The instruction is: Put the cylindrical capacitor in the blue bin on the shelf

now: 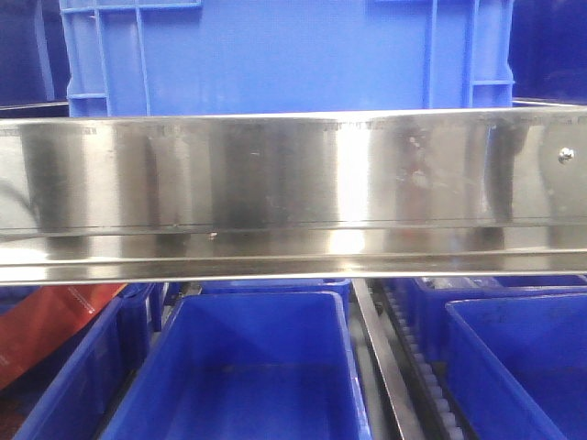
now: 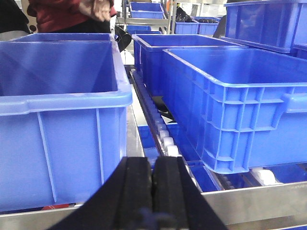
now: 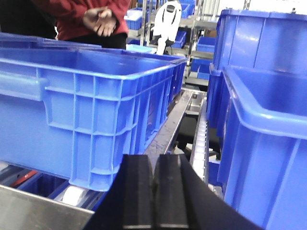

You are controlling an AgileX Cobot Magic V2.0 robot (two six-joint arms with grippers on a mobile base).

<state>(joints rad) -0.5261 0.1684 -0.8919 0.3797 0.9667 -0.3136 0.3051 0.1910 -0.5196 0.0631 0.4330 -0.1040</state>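
Capacitor location: not visible in any view; neither gripper shows it. Left gripper (image 2: 153, 191) pads are pressed together with nothing seen between them, facing the gap between two blue bins (image 2: 62, 96) on the shelf (image 2: 249, 201). Right gripper (image 3: 153, 191) pads are likewise together, a bin wall (image 3: 96, 115) ahead to its left. Judged step: acquiring the part. Recommended practice: locate the capacitor first, spread the jaws before approach, and keep clear of the steel front rail (image 1: 293, 183).
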